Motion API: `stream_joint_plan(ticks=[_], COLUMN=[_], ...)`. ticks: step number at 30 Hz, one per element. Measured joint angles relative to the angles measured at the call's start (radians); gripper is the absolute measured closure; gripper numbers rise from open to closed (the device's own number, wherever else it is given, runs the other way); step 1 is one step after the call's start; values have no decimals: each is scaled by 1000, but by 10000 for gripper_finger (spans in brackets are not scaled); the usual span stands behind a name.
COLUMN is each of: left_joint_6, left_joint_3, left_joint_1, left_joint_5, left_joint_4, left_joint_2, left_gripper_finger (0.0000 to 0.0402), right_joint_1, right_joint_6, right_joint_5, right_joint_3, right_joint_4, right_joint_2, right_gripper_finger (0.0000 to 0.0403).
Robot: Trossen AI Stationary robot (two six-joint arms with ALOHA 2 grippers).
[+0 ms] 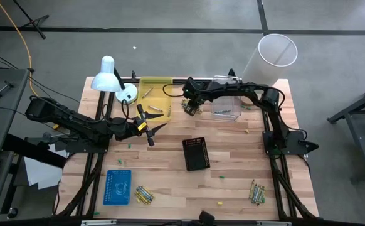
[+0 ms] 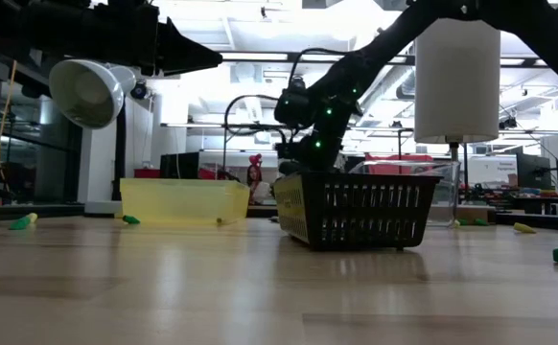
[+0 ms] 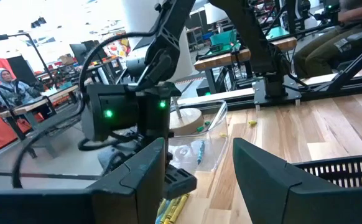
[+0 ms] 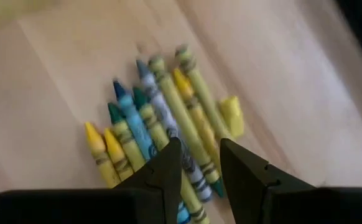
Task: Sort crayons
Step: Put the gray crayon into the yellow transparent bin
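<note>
A pile of yellow, green and blue crayons (image 4: 162, 124) lies flat on the wooden table, between the yellow tray (image 1: 154, 94) and the clear tray (image 1: 226, 108). My right gripper (image 4: 199, 152) points steeply down just above this pile. It is open, its fingertips standing on either side of the middle crayons; I cannot tell whether they touch. In the high view it is at the far middle (image 1: 192, 105). My left gripper (image 1: 148, 127) waits open and level above the table, left of centre, holding nothing. Two more crayon piles (image 1: 143, 194) (image 1: 256, 191) lie near the front edge.
A black basket (image 1: 196, 154) stands mid-table and a blue tray (image 1: 118, 186) at the front left. A white desk lamp (image 1: 110, 78) stands at the far left and a white cylinder (image 1: 273, 55) at the far right. Small green and yellow specks are scattered over the wood.
</note>
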Motion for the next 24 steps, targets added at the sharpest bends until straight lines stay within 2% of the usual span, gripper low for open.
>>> stream_joint_plan(ticks=[10,24], left_joint_6=[-1,-2], left_joint_3=[0,0], left_joint_1=[0,0], left_joint_5=[-3,-4], left_joint_4=[-4,-23], left_joint_2=[0,0], left_gripper_finger=[227,227], right_joint_1=[19,54], right_joint_6=[-30,-188], right_joint_5=[3,-22], right_joint_3=[0,-1], right_joint_4=[15,12], right_joint_2=[21,24], right_gripper_finger=[300,300])
